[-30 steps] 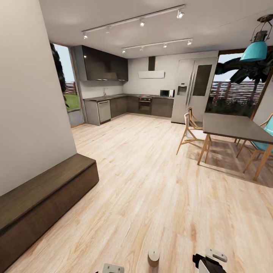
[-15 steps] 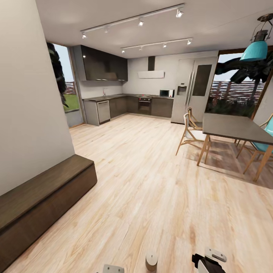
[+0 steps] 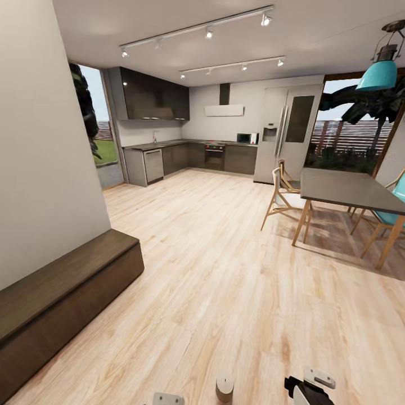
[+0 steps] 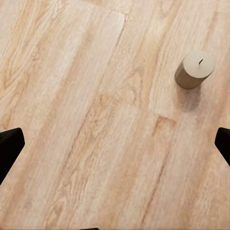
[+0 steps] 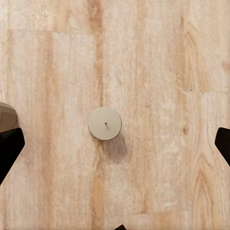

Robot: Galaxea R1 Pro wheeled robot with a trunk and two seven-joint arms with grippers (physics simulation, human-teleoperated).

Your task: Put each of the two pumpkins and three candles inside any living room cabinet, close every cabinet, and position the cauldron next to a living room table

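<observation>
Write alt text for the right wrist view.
A short beige candle with a pale flat top and a small wick stands upright on the light wood plank floor, seen from straight above. The right gripper's two dark fingertips sit wide apart at opposite edges, holding nothing.

Nothing to read anywhere I'm looking right now, no lettering, labels, brand marks or numbers. The candle [image 5: 105,123] under my right gripper has a plain pale top, the fridge [image 3: 286,132] far ahead shows blank panels, and the microwave [image 3: 244,138] is too small to make out any markings.
</observation>
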